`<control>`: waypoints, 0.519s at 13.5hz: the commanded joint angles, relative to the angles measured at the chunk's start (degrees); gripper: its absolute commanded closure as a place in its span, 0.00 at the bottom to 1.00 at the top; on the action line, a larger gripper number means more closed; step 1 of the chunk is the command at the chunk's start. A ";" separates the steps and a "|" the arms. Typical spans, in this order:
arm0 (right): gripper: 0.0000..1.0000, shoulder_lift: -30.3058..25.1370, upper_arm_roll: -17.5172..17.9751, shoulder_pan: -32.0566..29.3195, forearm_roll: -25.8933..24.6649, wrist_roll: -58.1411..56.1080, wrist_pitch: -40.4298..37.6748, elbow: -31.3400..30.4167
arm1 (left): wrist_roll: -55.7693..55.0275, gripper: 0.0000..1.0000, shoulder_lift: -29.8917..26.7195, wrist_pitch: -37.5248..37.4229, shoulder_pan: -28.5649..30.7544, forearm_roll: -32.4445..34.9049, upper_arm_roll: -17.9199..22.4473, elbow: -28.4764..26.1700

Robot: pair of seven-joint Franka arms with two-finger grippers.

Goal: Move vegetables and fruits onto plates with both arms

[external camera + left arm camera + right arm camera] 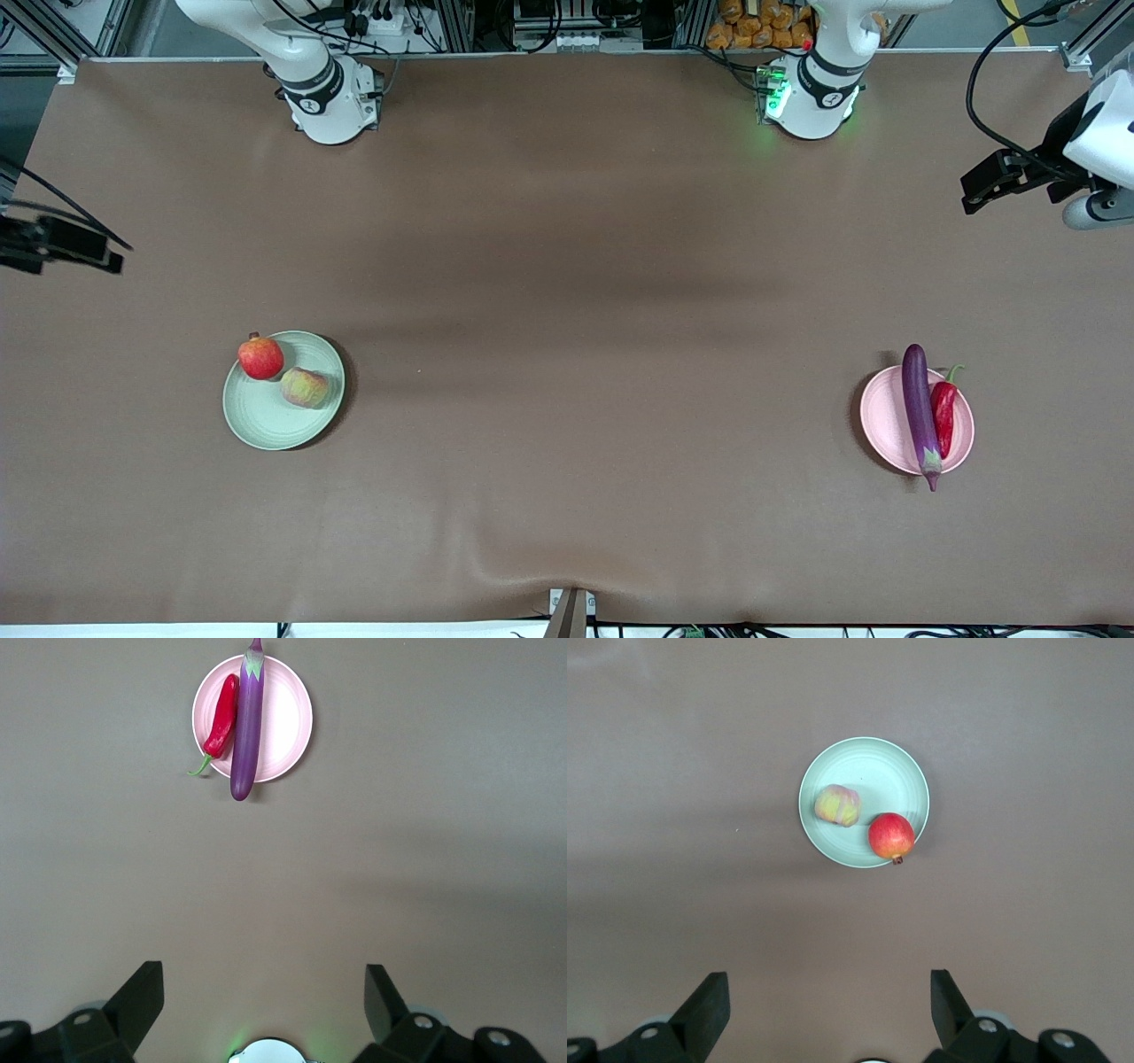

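Observation:
The pale green plate (266, 418) lies toward the right arm's end of the table. On it rest the red pomegranate-like fruit (260, 357) and the lumpy yellowish-pink fruit (305, 387). Toward the left arm's end, the pale pink plate (886, 416) carries the purple eggplant (920, 409) and the red chili pepper (943, 418) side by side. The eggplant's ends overhang the rim. My left gripper (263, 971) hangs open and empty high over bare table, well away from the pink plate (285, 719). My right gripper (830, 973) is likewise open and empty, high above bare table apart from the green plate (877, 771).
A brown cloth (567, 266) covers the whole table, with a wrinkle (532, 567) at its near edge. The two arm bases (332, 97) (811, 97) stand along the table's edge farthest from the front camera. A black cable (983, 97) loops near the left arm.

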 commanded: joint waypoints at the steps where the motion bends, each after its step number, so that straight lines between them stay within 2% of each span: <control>1: 0.00 -6.95 4.77 -3.49 -2.29 0.16 0.99 -7.46 | 0.52 0.00 -1.76 -0.70 -0.22 -1.01 0.08 -0.89; 2: 0.00 -8.53 7.05 -4.20 -4.56 0.16 0.99 -9.05 | 0.60 0.00 -1.76 -0.70 -0.22 -1.01 0.08 -0.89; 3: 0.00 -10.29 11.42 -5.16 -8.67 0.95 1.16 -10.89 | 0.61 0.00 -1.67 -0.70 -0.31 -1.01 0.08 -0.81; 4: 0.00 -12.22 15.81 -8.13 -10.19 3.04 2.38 -13.78 | 0.61 0.00 -1.67 -0.70 -0.57 -1.01 0.08 -0.63; 5: 0.00 -14.76 18.47 -10.07 -10.21 5.32 5.01 -17.81 | 0.61 0.00 -1.59 -0.70 -0.57 -1.01 0.08 -0.19; 7: 0.00 -18.98 18.67 -10.00 -10.12 5.52 9.67 -24.77 | 0.69 0.00 -1.32 -0.70 -0.57 -1.01 0.08 0.34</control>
